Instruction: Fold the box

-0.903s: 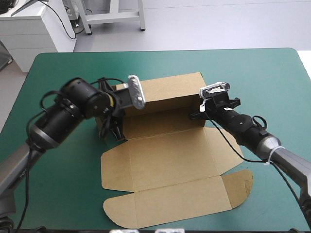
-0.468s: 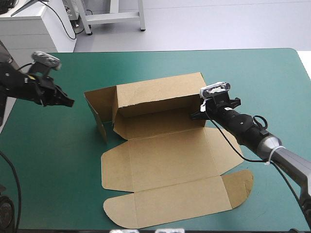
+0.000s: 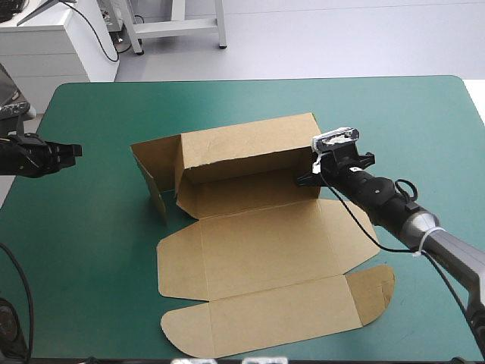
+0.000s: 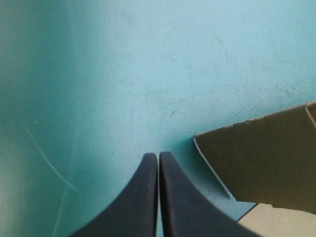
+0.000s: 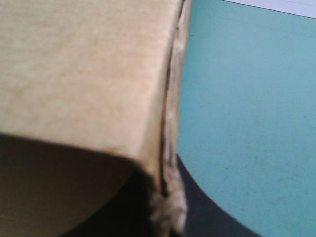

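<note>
— Firstly, item one: the left gripper. Condition?

— Fingers pressed together in one pointed arch, nothing between them. It hangs over bare teal-green cover. Ahead of it and off to one side lies a corner of the box, apart from the fingertips.

— Item two: the right gripper?

— Clamped on the box. One black finger shows outside the raised back wall, and the board's edge runs down between the fingers. The other finger is lost in shadow under the board.

— Item three, outward from that grip: how does the box lie?

— Brown board, partly raised, at the middle of the table. From the right gripper the back wall stands upright, running toward the left gripper. At its far end a side flap stands too, swung outward. On the robot's side of the grip the base and lid panels lie flat on the cover, with rounded tabs at the corners. The left gripper is well apart from the side flap.
</note>
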Motion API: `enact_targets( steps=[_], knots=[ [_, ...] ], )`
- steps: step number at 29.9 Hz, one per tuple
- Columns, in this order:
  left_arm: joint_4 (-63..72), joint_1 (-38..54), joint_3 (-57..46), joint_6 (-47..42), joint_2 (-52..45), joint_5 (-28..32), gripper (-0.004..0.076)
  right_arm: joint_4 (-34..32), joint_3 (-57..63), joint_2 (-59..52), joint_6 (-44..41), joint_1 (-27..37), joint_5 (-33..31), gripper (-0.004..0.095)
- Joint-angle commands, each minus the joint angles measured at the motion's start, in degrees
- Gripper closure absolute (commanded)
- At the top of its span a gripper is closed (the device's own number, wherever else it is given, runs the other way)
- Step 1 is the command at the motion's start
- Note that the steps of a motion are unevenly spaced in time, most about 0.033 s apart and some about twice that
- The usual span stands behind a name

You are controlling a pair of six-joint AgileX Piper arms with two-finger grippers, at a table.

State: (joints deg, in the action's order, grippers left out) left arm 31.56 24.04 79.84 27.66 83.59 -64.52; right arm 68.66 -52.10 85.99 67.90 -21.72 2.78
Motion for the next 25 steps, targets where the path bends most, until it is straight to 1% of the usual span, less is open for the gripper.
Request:
enact_targets(
  steps=[1, 2, 4, 5, 6, 7, 9, 10, 13, 16, 19, 25],
  knots=[
    [3.2, 0.2, 0.0, 0.1, -2.2, 2.7, 0.0731, -0.3, -3.0, -1.9, -2.0, 1.4, -3.2, 0.0927],
    [3.2, 0.2, -0.1, 0.1, -2.2, 2.7, 0.0731, -0.3, -3.5, -1.7, -2.5, 2.5, -5.4, 0.0927],
    [3.2, 0.2, -0.1, 0.1, -2.2, 2.7, 0.0731, -1.0, -4.8, -0.8, -4.4, 5.3, -12.1, 0.0927],
    [3.3, 0.2, -0.1, 0.1, -2.2, 2.7, 0.0731, -2.2, -5.7, -0.3, -5.9, 6.5, -15.8, 0.0925],
    [3.4, 0.2, -0.1, 0.1, -2.2, 2.7, 0.0731, -4.3, -6.5, 0.1, -7.9, 7.6, -18.1, 0.0919],
    [3.5, 0.2, -0.1, 0.1, -2.2, 2.7, 0.0732, -7.4, -7.9, 0.7, -11.9, 8.4, -20.6, 0.0917],
    [3.6, 0.2, -0.1, 0.1, -2.2, 2.7, 0.0731, -15.8, -9.9, 1.3, -19.2, 9.0, -22.5, 0.0917],
    [3.7, 0.2, -0.1, 0.1, -2.2, 2.7, 0.0731, -22.4, -11.8, 1.4, -25.4, 9.0, -23.9, 0.0917],
    [3.8, 0.2, -0.1, 0.2, -2.2, 2.7, 0.0731, -35.9, -16.6, 1.4, -39.8, 9.0, -28.3, 0.0917],
    [3.8, 0.2, -0.1, 0.2, -2.2, 2.7, 0.0732, -44.3, -21.4, 1.4, -48.6, 9.0, -34.0, 0.0917],
    [4.6, 0.2, -0.1, 0.2, -2.2, 2.6, 0.0732, -47.6, -26.4, 1.4, -55.4, 9.0, -39.2, 0.0917],
    [7.2, 0.2, -0.1, 0.2, -2.2, 1.8, 0.0731, -50.1, -36.5, 1.9, -61.4, 9.0, -49.9, 0.0907]
  ],
)
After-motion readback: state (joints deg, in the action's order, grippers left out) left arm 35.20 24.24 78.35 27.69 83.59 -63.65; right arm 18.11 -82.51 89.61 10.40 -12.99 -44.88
